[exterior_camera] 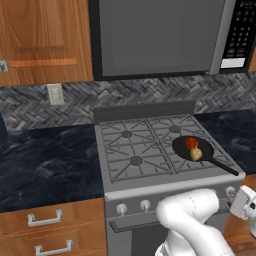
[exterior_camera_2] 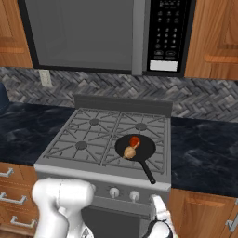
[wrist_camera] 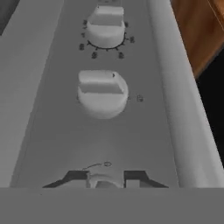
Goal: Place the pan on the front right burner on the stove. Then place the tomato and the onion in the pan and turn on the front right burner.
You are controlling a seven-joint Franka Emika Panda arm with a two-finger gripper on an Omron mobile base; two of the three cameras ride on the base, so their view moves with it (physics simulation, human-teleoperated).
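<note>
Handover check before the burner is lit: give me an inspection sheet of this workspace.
Surface: grey steel gas stove, black marbled counters either side.
Job's things: round black frying pan on front right burner; red tomato and tan onion inside.
Clutter: dark blue object at far left on the left counter.
Grippers: two-finger gripper shut on a round white knob; two more knobs beyond.
Cables: nothing seen.
Surroundings: grey microwave, wooden cabinets, herringbone backsplash, wall outlet.
</note>
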